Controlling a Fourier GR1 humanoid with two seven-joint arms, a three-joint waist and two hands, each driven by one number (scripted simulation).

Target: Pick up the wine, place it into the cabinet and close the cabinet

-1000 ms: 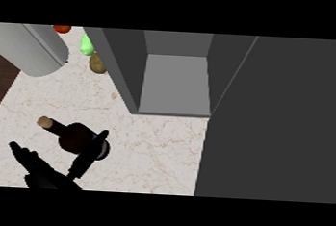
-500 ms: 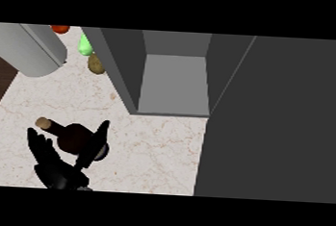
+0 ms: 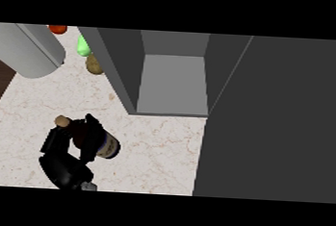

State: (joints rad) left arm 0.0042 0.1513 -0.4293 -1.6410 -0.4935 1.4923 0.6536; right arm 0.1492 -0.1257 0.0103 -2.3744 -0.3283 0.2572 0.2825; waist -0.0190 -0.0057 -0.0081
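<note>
A dark wine bottle point(image 3: 106, 145) with a tan cork point(image 3: 61, 121) is on the marble counter point(image 3: 155, 153) at the lower left, its neck pointing up and to the left. My left hand point(image 3: 65, 167) comes in from the lower edge and wraps the bottle: fingers point(image 3: 53, 140) on its left side, the thumb point(image 3: 92, 132) across its right side. Whether the bottle is off the counter I cannot tell. The grey cabinet point(image 3: 172, 81) stands open up and to the right of the bottle, with its inside bare. My right hand does not show.
The open cabinet door point(image 3: 277, 120) fills the right half of the view as a dark grey slab. A large grey cylinder point(image 3: 25, 49) stands at the upper left. A red item point(image 3: 58, 29), a green item point(image 3: 83, 47) and a brown item point(image 3: 94, 65) lie beside it.
My left hand moved up from the near side of the bottle and its spread fingers and thumb closed round it. The bottle has shifted slightly to the right.
</note>
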